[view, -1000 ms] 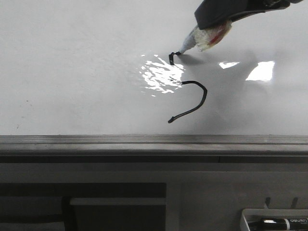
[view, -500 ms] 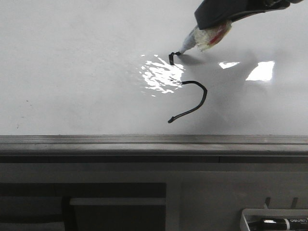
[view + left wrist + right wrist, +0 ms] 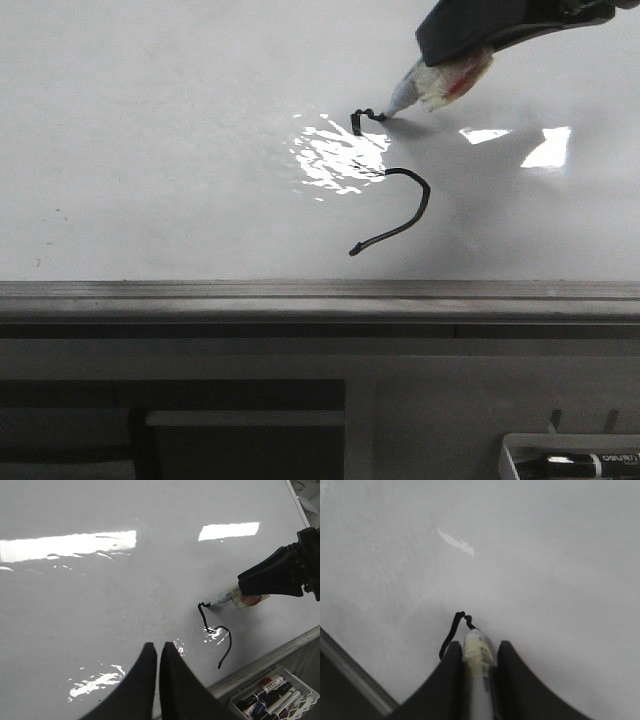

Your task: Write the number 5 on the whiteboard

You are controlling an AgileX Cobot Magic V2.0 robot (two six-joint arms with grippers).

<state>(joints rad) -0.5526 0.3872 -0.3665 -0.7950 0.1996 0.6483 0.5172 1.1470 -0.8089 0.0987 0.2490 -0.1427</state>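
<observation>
The whiteboard [image 3: 150,150] fills the front view, with a glare patch at its middle. A black marker line, the number 5 [image 3: 412,215], shows a lower hook, a short stem and the start of a top stroke [image 3: 368,116]. It also shows in the left wrist view [image 3: 225,645] and partly in the right wrist view [image 3: 451,632]. My right gripper [image 3: 477,650] is shut on the white marker pen [image 3: 435,85], whose black tip touches the board at the top stroke's right end. My left gripper [image 3: 157,647] is shut and empty, above the board left of the line.
A grey metal edge rail [image 3: 320,292] runs along the board's near edge. A small white tray [image 3: 570,458] with markers sits at the bottom right, also seen in the left wrist view [image 3: 272,700]. Dark table structure lies below the rail.
My right gripper has moved the pen a little to the right. The top stroke of the line has grown rightward from the stem. The left gripper's movement cannot be judged.
</observation>
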